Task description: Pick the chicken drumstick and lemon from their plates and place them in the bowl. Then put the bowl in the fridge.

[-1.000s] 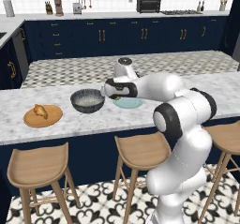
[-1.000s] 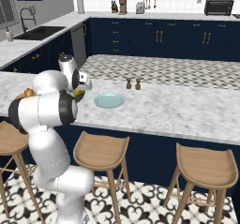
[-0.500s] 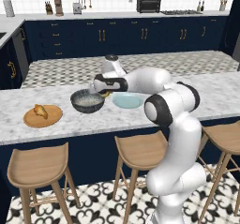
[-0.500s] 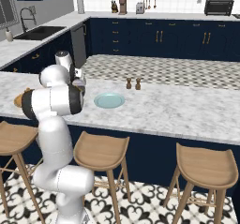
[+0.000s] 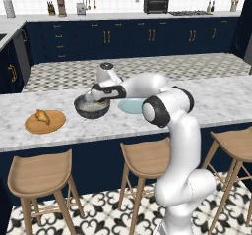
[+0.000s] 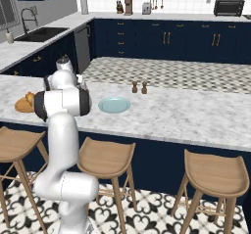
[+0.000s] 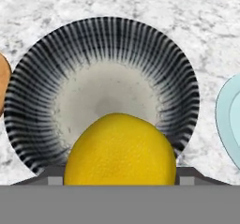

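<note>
Your end effector [image 5: 101, 98] grips lemon [image 7: 120, 149], jaws spread wide around it. Lemon hangs directly above bowl [image 7: 42, 73] on worktop [image 5: 197, 106], slightly toward near rim. Release drops it in. Drumstick [image 5: 42, 116] sits on wooden plate [image 5: 54, 126].

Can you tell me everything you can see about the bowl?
The bowl is round and deep, sitting upright on the marble counter. Its inside has dark and white stripes running down to a plain pale grey bottom; its outside looks dark grey. It looks like pottery. Nothing lies in it yet. The hand holds the yellow lemon just above it. The wooden plate is on one side, the blue plate on the other.
</note>
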{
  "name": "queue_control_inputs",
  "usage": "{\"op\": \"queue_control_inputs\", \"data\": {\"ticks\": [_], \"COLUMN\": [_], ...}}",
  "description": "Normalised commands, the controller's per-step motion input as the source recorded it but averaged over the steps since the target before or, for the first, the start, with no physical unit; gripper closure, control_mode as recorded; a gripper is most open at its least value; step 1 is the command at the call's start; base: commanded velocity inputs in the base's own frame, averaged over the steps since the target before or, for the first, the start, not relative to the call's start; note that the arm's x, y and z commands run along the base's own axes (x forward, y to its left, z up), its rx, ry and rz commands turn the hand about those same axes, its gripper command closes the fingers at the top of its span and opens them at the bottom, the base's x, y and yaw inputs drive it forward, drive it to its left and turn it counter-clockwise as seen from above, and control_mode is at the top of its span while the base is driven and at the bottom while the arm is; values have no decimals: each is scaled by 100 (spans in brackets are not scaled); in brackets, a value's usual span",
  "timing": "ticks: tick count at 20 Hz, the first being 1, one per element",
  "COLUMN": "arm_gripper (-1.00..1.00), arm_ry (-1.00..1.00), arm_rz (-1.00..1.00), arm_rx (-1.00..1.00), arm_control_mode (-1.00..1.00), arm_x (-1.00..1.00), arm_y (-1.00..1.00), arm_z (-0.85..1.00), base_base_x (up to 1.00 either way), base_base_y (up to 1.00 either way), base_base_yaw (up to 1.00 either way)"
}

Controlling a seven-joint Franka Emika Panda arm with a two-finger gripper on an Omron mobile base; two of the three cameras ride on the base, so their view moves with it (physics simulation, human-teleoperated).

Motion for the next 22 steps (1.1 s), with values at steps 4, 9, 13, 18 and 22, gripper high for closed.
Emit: {"op": "queue_control_inputs", "data": {"ticks": [4, 9, 13, 18, 22], "arm_gripper": [100, -100, -100, -100, -100], "arm_ry": [0, 0, 0, 0, -8], "arm_rz": [0, 0, 0, 0, 0], "arm_rx": [0, 0, 1, 0, 0], "arm_control_mode": [-100, -100, -100, -100, -100], "arm_x": [12, 11, 3, -1, -11], "arm_y": [3, 0, 0, 0, 0], "arm_z": [-44, -33, -4, 1, 18], "base_base_x": [0, 0, 0, 0, 0], "base_base_y": [0, 0, 0, 0, 0], "base_base_yaw": [0, 0, 0, 0, 0]}}
